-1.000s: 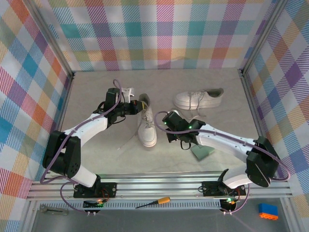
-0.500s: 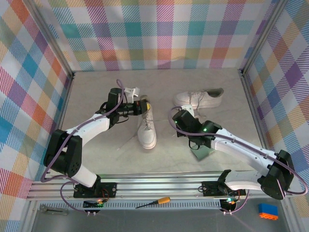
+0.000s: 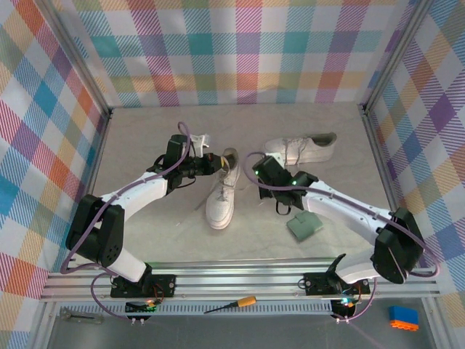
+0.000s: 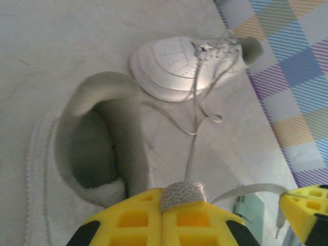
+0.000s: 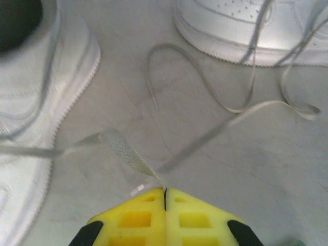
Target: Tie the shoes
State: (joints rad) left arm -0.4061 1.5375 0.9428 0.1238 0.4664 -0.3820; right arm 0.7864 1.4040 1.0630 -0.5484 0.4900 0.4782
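One white shoe [image 3: 221, 195] lies mid-table, toe toward me and grey-lined opening [image 4: 95, 148] at the far end. The second shoe [image 3: 299, 149] stands upright at the back right, its laces trailing loose [image 5: 241, 107]. My left gripper [image 3: 218, 161] is at the near shoe's heel, its yellow fingers [image 4: 128, 220] shut on a flat white lace end [image 4: 185, 193]. My right gripper [image 3: 256, 169] hovers between the two shoes, shut on another lace [image 5: 123, 148] that runs left to the near shoe [image 5: 36, 102]. The two grippers are close together.
A small green square pad [image 3: 304, 225] lies on the table near the right forearm. Plaid walls with metal posts [image 3: 102, 145] close in the left, back and right. A screwdriver [image 3: 234, 304] and a blue block [image 3: 403, 318] lie below the front rail.
The left gripper has moved right with its lace and the near shoe's heel has swung right. The right gripper has moved away from me, up toward the far shoe, holding its lace.
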